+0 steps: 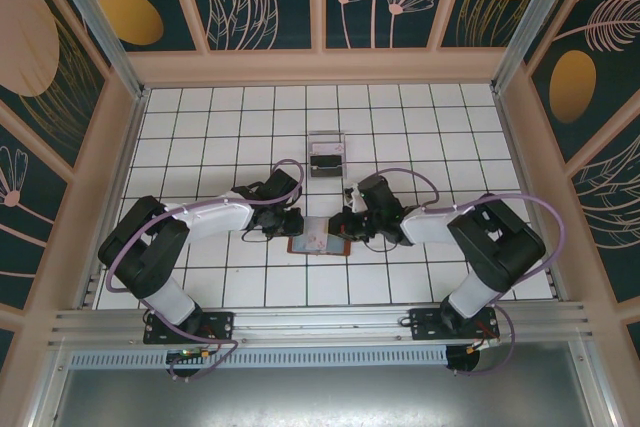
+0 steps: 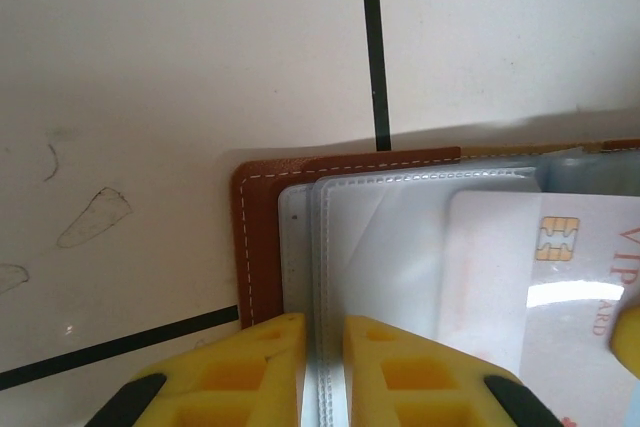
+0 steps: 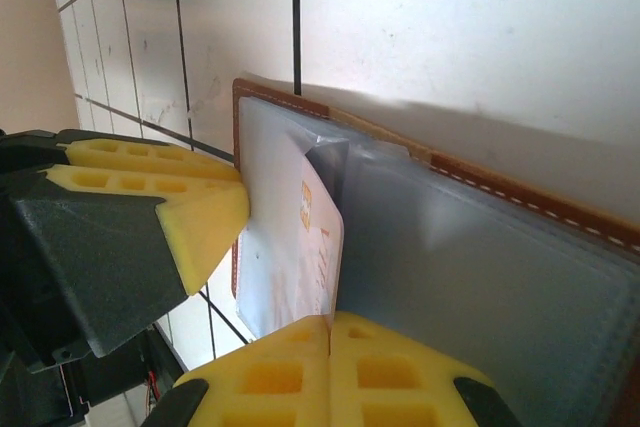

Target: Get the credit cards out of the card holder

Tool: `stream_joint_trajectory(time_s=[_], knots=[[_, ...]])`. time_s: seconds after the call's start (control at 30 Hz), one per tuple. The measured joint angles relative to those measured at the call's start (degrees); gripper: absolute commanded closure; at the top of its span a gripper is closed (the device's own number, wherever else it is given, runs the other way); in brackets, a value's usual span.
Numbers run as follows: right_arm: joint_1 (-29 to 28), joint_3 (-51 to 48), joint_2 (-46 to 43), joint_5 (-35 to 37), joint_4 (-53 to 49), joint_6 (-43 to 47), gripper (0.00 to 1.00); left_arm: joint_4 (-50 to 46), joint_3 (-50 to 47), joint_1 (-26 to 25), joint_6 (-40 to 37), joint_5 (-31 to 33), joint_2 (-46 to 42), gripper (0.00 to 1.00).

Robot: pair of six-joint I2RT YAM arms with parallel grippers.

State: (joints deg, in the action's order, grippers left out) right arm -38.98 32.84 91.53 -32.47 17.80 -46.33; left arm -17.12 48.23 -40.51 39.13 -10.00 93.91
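The holder [image 1: 318,244] is lying open on the table [image 1: 200,127], right between the two grippers. The left gripper [image 2: 325,337] is pinching a clear sleeve [image 2: 380,247] at the holder's edge, with its jaws almost together and just the plastic between them. The right gripper [image 3: 330,337] is sitting with its jaws pressed fully together. A white card [image 3: 320,237] with a gold chip is sticking up out of a sleeve and running straight into that seam, so it's looking like a pinch on the card's edge. A clear box [image 1: 326,154] is sitting a bit farther back.
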Motion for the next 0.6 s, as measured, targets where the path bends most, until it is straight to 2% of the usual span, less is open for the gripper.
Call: stream_joint_trajectory(time_s=[0.6], knots=[[0.57, 8.72, -3.3, 9.25, -25.44, 8.87, 1.0, -0.2, -0.02, 0.0, 0.42, 0.15, -0.44, 0.81]])
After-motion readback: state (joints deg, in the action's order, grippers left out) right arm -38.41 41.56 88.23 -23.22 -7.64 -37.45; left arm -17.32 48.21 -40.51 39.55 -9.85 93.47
